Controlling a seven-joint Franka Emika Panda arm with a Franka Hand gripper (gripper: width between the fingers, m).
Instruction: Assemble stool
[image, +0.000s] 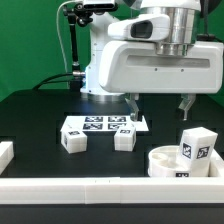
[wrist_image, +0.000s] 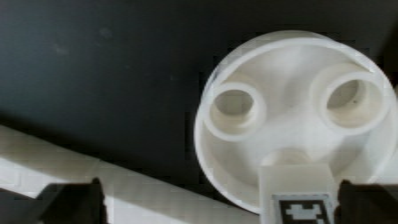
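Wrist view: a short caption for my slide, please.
White stool seat showing two round holes, a tagged leg at its edge.

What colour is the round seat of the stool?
The seat is white; the wrist view shows it best.

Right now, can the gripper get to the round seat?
Probably yes. The gripper hangs open above the seat. One leg stands upright on the seat, so the gripper may have to steer clear of that.
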